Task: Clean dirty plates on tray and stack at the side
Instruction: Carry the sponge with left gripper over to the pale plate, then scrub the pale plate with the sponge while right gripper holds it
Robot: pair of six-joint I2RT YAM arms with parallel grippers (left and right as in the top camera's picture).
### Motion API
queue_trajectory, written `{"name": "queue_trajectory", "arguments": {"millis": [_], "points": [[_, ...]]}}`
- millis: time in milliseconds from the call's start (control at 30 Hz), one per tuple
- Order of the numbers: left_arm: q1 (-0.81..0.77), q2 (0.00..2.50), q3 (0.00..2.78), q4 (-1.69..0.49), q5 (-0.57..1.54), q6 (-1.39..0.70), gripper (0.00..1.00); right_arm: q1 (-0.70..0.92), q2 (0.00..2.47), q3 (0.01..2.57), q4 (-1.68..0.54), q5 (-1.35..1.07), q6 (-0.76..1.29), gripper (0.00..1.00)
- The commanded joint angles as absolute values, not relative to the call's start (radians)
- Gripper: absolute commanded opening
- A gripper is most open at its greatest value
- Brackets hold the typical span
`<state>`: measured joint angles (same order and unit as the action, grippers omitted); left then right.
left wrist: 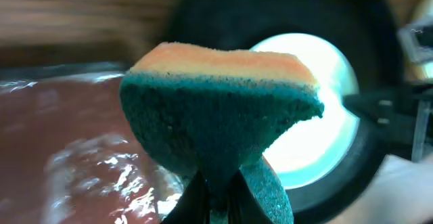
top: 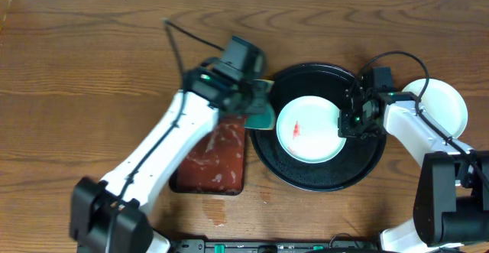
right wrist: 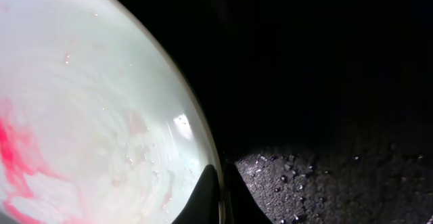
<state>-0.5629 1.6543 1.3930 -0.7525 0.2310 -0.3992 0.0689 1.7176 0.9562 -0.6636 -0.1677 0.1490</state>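
One smeared plate [top: 309,129] on the tray [top: 306,178], rim clamped by right gripper [top: 348,123]; left gripper [left wrist: 218,195] grasps a sponge [left wrist: 223,102]; second plate [top: 445,108] near right edge.

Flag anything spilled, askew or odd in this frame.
Only the expected dirt: a red smear on the plate in the black tray. Droplets speckle the tray beside it. Nothing is tipped, cracked or askew.
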Motion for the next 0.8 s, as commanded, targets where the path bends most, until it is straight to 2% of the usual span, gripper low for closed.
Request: {"name": "queue_trajectory", "arguments": {"millis": [0,200,500,667,767], "points": [[-0.641,1.731,1.398,-0.700,0.263,-0.466,0.07,0.094,1.746,0.938,-0.663,-0.184,0.141,0.01],[-0.742,1.860,1.398,-0.561,0.340,-0.533,0.07,0.099,1.768,0.937,-0.661,-0.184,0.141,0.01],[-0.803,2.048,1.398,-0.401,0.387,-0.588,0.08,0.099,1.768,0.937,-0.659,-0.184,0.141,0.01],[-0.783,2.122,1.398,-0.432,0.335,-0.551,0.08,0.099,1.768,0.937,-0.664,-0.184,0.141,0.01],[-0.756,2.125,1.401,-0.531,0.157,-0.524,0.07,0.099,1.768,0.937,-0.671,-0.184,0.141,0.01]]}}
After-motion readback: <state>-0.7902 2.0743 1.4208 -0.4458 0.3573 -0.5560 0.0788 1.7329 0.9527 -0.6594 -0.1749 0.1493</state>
